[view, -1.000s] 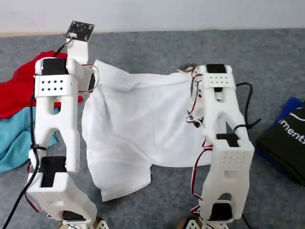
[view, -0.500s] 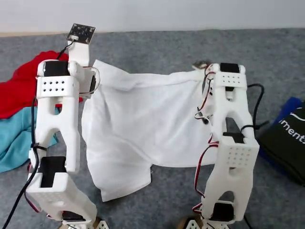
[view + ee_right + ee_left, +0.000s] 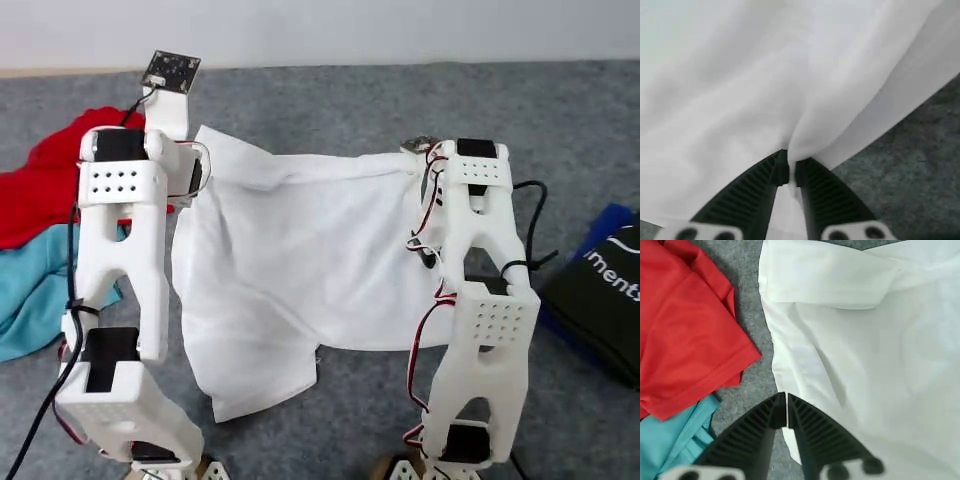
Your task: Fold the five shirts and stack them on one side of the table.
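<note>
A white shirt (image 3: 290,260) lies spread on the grey table between my two arms, its lower left part folded into a flap. My left gripper (image 3: 195,175) is at the shirt's left edge near the far corner. In the left wrist view it (image 3: 786,412) is shut and empty, above the hem of the white shirt (image 3: 865,350). My right gripper (image 3: 418,165) is at the middle of the shirt's right edge. In the right wrist view it (image 3: 788,172) is shut on a puckered fold of the white shirt (image 3: 740,75).
A red shirt (image 3: 40,190) and a teal shirt (image 3: 30,290) lie crumpled at the left edge, right beside the left arm. A black shirt (image 3: 600,300) on a blue one (image 3: 612,222) sits at the right edge. Bare grey table (image 3: 350,100) runs along the far side.
My right arm has shifted to the right with the shirt's right edge, drawing the far edge tighter, then eased back slightly. The left arm has barely moved.
</note>
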